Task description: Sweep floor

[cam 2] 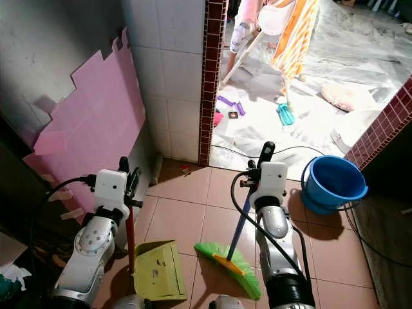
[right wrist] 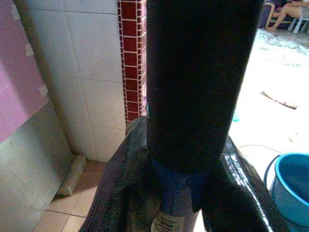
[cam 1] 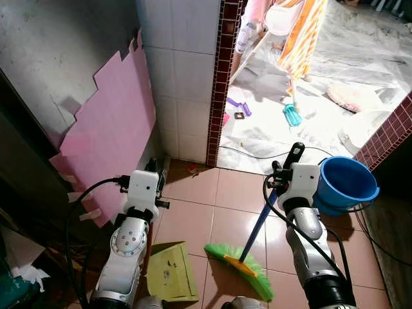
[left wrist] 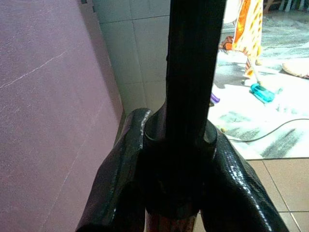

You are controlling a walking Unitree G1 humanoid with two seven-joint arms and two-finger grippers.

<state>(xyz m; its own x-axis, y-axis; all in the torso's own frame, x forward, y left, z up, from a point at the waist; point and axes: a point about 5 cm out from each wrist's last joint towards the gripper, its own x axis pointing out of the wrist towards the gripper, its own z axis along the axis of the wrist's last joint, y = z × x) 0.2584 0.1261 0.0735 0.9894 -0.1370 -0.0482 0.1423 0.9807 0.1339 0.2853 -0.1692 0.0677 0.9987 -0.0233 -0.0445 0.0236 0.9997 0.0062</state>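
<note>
A broom with a green bristle head (cam 1: 241, 262) rests on the tan floor tiles, its blue handle (cam 1: 257, 225) slanting up to my right gripper (cam 1: 283, 174). That gripper is shut on the handle's black grip (right wrist: 193, 72). My left gripper (cam 1: 153, 174) is shut on the black top (left wrist: 193, 72) of the dustpan's upright red handle (cam 2: 131, 238). The yellow-green dustpan (cam 1: 170, 270) lies flat on the floor just left of the bristles. A small red scrap (cam 1: 192, 169) lies by the wall's foot.
A blue bucket (cam 1: 347, 183) stands close on my right. A pink sheet is taped to the left wall. Ahead, past a brick-edged tiled pillar (cam 1: 219, 77), a marble floor holds a cable (cam 1: 257, 154), a teal brush (cam 1: 291, 114) and a person's legs (cam 1: 248, 29).
</note>
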